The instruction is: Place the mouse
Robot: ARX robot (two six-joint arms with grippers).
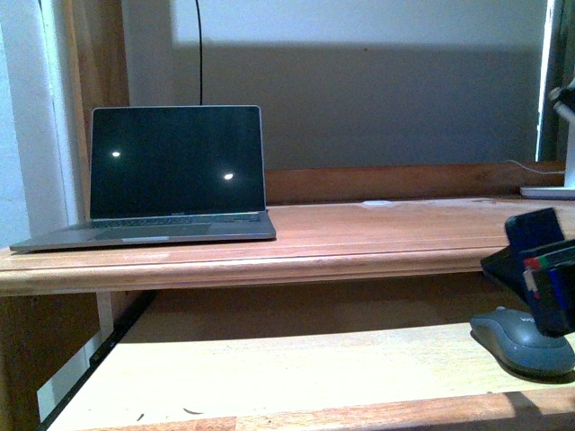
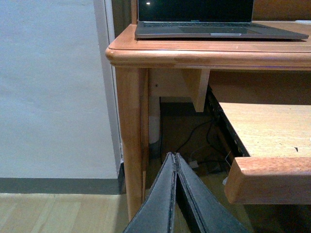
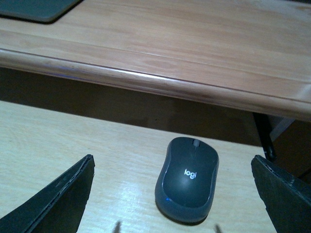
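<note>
The mouse (image 1: 521,341) lies flat on the pull-out shelf (image 1: 296,368), one level below the laptop (image 1: 175,171) and well off to its right, close to the shelf's front lip. The right wrist view shows the mouse (image 3: 188,178) with its scroll wheel towards the overhanging front edge of the bench (image 1: 377,238), and bare shelf on both sides.

The right gripper (image 3: 172,161) has its fingers (image 3: 63,194) spread wide, one on each side of the mouse. They are clear of it and hold nothing.

The laptop stands open on the bench top, set back from the rounded front edge. To its right the bench top is open.

The left gripper (image 2: 174,156) has its fingers pressed together on nothing. It sits lower than the laptop, beside the bench leg (image 2: 131,141) and outside the shelf's front lip.
</note>
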